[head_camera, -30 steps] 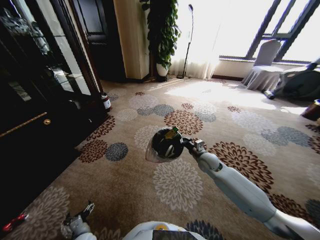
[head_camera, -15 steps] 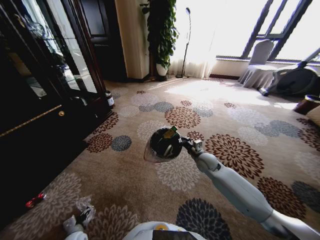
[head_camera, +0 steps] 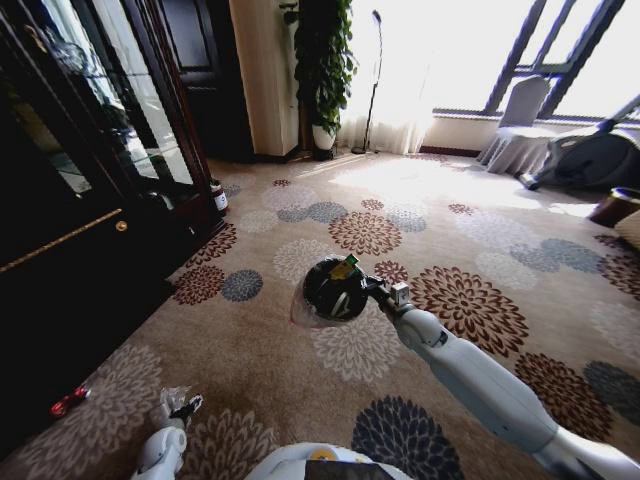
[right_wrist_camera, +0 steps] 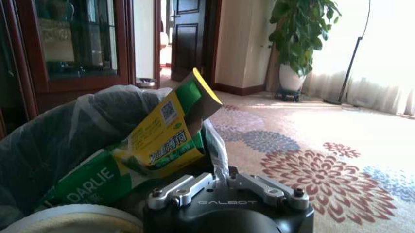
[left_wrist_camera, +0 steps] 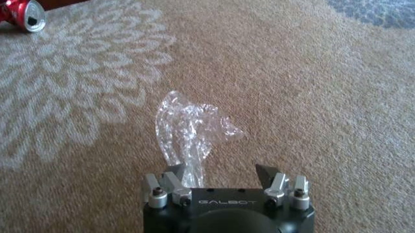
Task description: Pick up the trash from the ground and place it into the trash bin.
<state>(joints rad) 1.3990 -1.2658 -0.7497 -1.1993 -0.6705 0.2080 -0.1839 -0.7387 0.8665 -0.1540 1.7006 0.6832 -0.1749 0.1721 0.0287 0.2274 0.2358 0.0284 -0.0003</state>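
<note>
The right gripper (head_camera: 368, 286) is holding the trash bin (head_camera: 334, 288) out in front of the robot above the flowered carpet (head_camera: 250, 350), its fingers clamped on the rim. In the right wrist view the bin's grey plastic liner (right_wrist_camera: 71, 141) is bulging beside a green and yellow carton (right_wrist_camera: 152, 145) that is sticking up out of the bin; "DARLIE" is readable on the green face, along with a small square code and some characters too small to make out. "GALBOT" is printed on the body of both grippers.

Low on the robot's left, the left gripper (left_wrist_camera: 224, 177) is hanging just above the carpet with its fingers apart, and a clear plastic wad (left_wrist_camera: 191, 131) is standing between them, leaning against one finger. A red can (left_wrist_camera: 23, 14) is lying on its side well apart from the wad, near the dark cabinet (head_camera: 70, 200).
</note>
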